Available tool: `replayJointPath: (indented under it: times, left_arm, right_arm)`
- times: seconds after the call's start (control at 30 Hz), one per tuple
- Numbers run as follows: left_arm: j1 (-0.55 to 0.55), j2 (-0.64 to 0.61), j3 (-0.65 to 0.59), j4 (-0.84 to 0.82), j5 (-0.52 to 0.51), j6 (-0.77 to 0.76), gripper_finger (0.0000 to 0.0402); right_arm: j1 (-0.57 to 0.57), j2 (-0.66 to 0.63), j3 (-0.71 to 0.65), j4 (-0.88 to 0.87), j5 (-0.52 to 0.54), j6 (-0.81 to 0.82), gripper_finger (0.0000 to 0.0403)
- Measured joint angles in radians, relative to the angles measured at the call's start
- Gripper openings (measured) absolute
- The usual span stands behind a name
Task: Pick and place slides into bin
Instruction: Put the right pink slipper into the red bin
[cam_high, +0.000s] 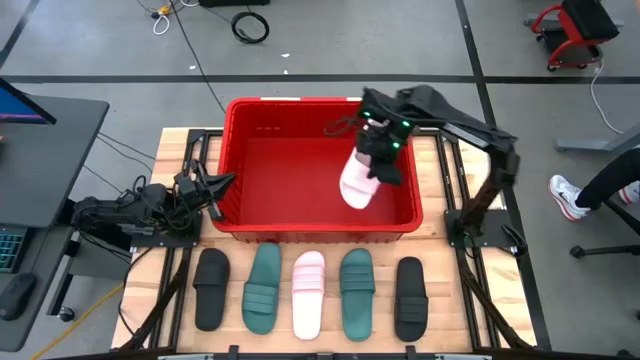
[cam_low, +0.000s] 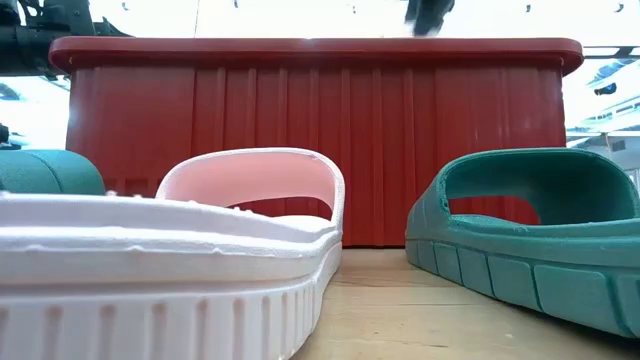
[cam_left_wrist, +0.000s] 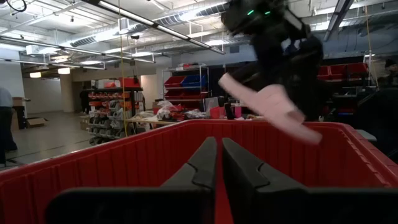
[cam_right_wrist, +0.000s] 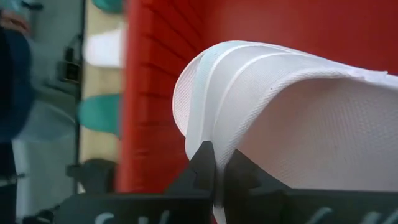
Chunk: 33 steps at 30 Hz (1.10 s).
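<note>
My right gripper (cam_high: 372, 162) is over the right half of the red bin (cam_high: 320, 232) and is shut on a pale pink-white slide (cam_high: 358, 186), which also shows in the left wrist view (cam_left_wrist: 273, 109) and the right wrist view (cam_right_wrist: 286, 106). My left gripper (cam_high: 222, 185) waits at the bin's left wall, its fingertips over the rim, its fingers shut and empty (cam_left_wrist: 219, 158). Several slides lie soles down in a row on the table in front of the bin: black (cam_high: 211, 288), teal (cam_high: 264, 288), pink-white (cam_high: 308, 295), teal (cam_high: 357, 293), black (cam_high: 410, 298). My right gripper pinches the slide's ribbed strap at its edge (cam_right_wrist: 208, 134) between its two fingers, coming from above. The slide is lifted clear, above the bin's rim, and hangs tilted below the fingers, one end lower (cam_left_wrist: 308, 134).
The bin stands mid-table with a bare red floor (cam_high: 290, 170). In the low view the pink-white slide (cam_low: 200, 250) and a teal slide (cam_low: 530, 230) lie close before the bin's near wall (cam_low: 320, 130). A desk stands left of the table (cam_high: 40, 180).
</note>
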Motion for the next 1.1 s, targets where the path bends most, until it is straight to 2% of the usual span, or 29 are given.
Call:
replayJointPath:
  times: [0.2, 0.43, 0.8, 1.1]
  left_arm:
    - [0.000, 0.000, 0.000, 0.000, 0.000, 0.000, 0.0035]
    - [0.000, 0.000, 0.000, 0.000, 0.000, 0.000, 0.0023]
    - [0.000, 0.000, 0.000, 0.000, 0.000, 0.000, 0.0036]
    - [0.000, 0.000, 0.000, 0.000, 0.000, 0.000, 0.0024]
  right_arm:
    - [-0.064, 0.144, 0.001, -0.008, 0.027, -0.173, 0.0009]
    - [-0.079, 0.231, -0.094, -0.010, 0.041, -0.351, 0.0009]
    - [-0.190, 0.264, -0.384, 0.074, 0.152, -0.423, 0.0009]
    - [-0.197, 0.262, -0.483, 0.217, 0.195, -0.471, 0.0013]
